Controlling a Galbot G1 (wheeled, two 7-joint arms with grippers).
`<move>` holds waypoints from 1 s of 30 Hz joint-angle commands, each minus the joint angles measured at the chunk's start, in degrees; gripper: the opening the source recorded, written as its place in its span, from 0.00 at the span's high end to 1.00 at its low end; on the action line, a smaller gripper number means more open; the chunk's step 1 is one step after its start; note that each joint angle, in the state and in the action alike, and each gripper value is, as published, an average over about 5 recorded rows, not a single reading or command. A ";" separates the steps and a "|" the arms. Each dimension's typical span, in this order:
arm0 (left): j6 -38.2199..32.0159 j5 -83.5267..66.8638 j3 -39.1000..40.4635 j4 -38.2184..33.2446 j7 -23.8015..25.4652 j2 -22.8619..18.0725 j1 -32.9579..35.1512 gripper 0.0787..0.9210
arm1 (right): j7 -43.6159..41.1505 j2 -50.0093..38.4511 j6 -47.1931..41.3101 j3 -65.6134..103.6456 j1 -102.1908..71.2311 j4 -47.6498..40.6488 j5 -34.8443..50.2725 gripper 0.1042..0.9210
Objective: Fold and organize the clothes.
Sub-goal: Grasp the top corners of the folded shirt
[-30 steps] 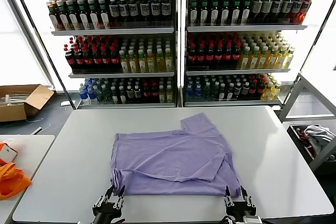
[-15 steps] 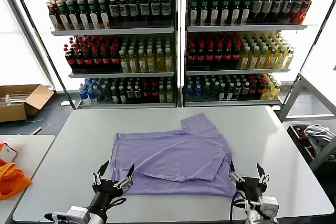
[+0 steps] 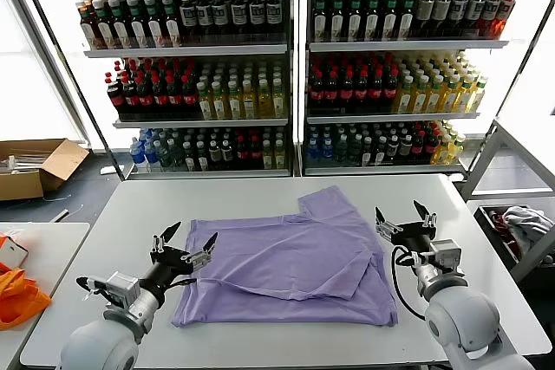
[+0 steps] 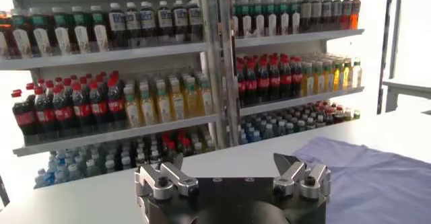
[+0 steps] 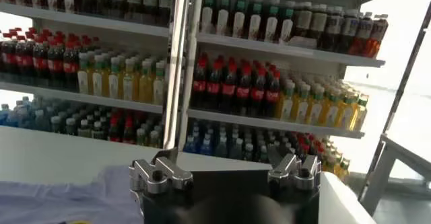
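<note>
The lavender T-shirt lies partly folded in the middle of the white table, one sleeve pointing to the far side. It also shows in the left wrist view and the right wrist view. My left gripper is open and empty, raised just off the shirt's left edge. In its own view the gripper faces the shelves. My right gripper is open and empty, raised just off the shirt's right edge. In its own view the gripper faces the shelves too.
Shelves of drink bottles stand behind the table. A side table at the left holds bright orange fabric. A cardboard box sits on the floor at the left. A bin with grey-white garments stands at the right.
Both grippers have risen from the table's near edge and moved outward and away from me, to the shirt's left and right sides. The shirt's near edge now lies a little differently.
</note>
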 commanded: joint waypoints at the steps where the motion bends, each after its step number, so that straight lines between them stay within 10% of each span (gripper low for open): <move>1: 3.70 -7.17 8.69 20.32 0.74 5.46 -21.14 0.12 | -1.14 -3.02 -2.68 -9.70 19.70 -15.15 4.59 0.12; 30: 7.55 -7.96 11.80 33.77 -2.21 0.60 -27.19 0.12 | -10.89 15.21 -1.74 -16.43 34.71 -50.38 -3.29 0.12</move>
